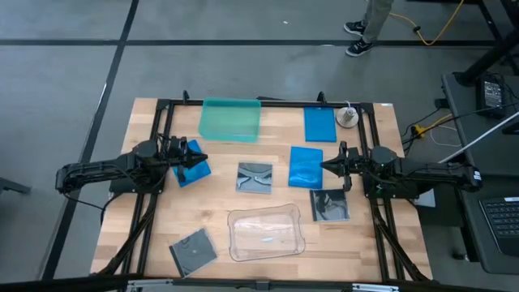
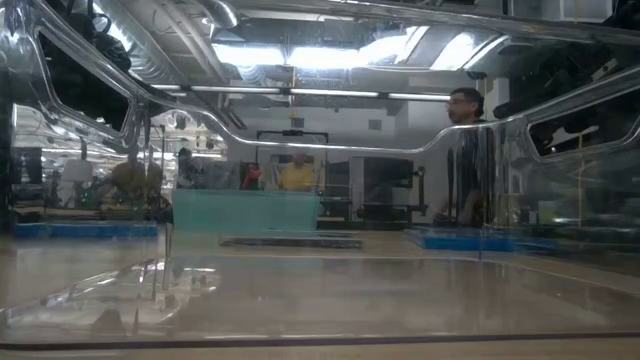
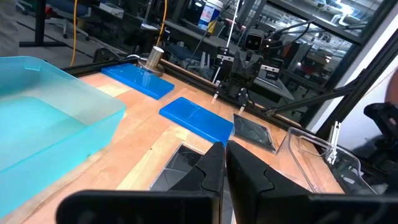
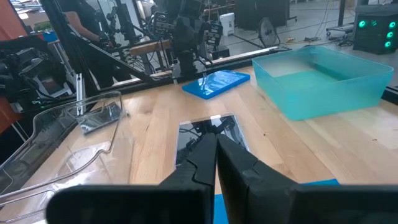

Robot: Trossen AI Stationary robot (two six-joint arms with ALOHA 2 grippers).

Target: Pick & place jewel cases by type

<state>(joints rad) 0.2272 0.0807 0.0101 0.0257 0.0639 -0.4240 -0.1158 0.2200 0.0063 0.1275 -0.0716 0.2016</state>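
Three blue jewel cases lie flat on the wooden table: one at the far right [image 1: 319, 124], one right of centre [image 1: 306, 166] and one at the left [image 1: 192, 165]. Three dark ones with clear covers lie at the centre [image 1: 255, 177], at the right [image 1: 330, 204] and at the near left [image 1: 193, 251]. My left gripper [image 1: 203, 159] hovers shut over the left blue case, holding nothing; its fingers [image 3: 214, 163] are together. My right gripper [image 1: 323, 165] hovers shut at the right edge of the middle blue case, also holding nothing [image 4: 214, 152].
A teal translucent tray [image 1: 230, 119] stands at the far middle, and a clear rounded tray [image 1: 266, 233] at the near middle fills the low view. A small metal cylinder [image 1: 348, 116] stands at the far right. Black frame rails [image 1: 166, 113] border the table. People stand in the room behind.
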